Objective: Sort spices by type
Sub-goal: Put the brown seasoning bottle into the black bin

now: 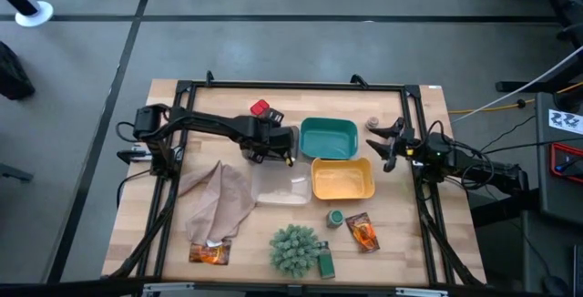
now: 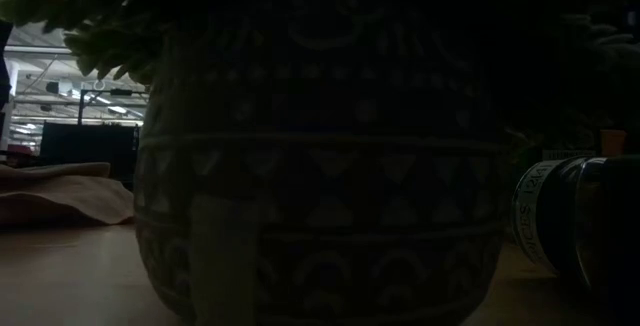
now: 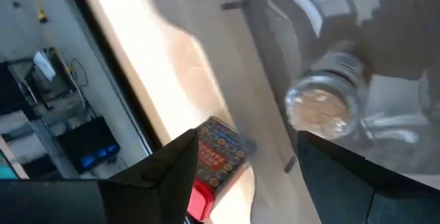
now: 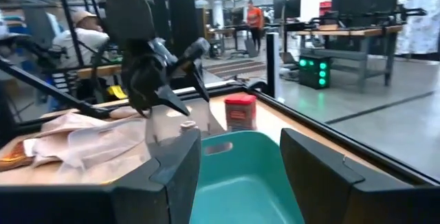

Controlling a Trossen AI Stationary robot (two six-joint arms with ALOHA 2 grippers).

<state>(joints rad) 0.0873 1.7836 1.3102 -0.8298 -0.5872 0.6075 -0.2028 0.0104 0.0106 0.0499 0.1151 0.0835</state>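
From above: wooden tabletop (image 1: 173, 151) framed in black rails. Left gripper (image 1: 284, 148) poised just over the grey tray (image 1: 278, 189), beside the teal tray (image 1: 328, 138); red tub (image 1: 263, 109) right behind its wrist. Right gripper (image 1: 383, 142) parked at the teal tray's other side, jaws apart and holding nothing, with a tiny brownish-topped jar (image 1: 373, 124) just behind. Yellow tray (image 1: 342, 179) in the middle. Near the front edge: green jar (image 1: 335, 218), orange sachet (image 1: 363, 232), second green jar (image 1: 325, 262) against the spiky plant ball (image 1: 294, 248), another sachet (image 1: 209, 254) under the corner of a beige cloth (image 1: 219, 201).

Low down: patterned pot (image 2: 320, 196) filling the picture, a jar (image 2: 560, 226) lying at its side.

Left wrist: jaws spread and empty, small clear jar (image 3: 323, 104) lying free beyond them in the grey tray, red tub (image 3: 216, 159) on the wood.

Right wrist: jaws parted over the teal tray (image 4: 240, 169), red tub (image 4: 240, 110) beyond; people in the room behind.
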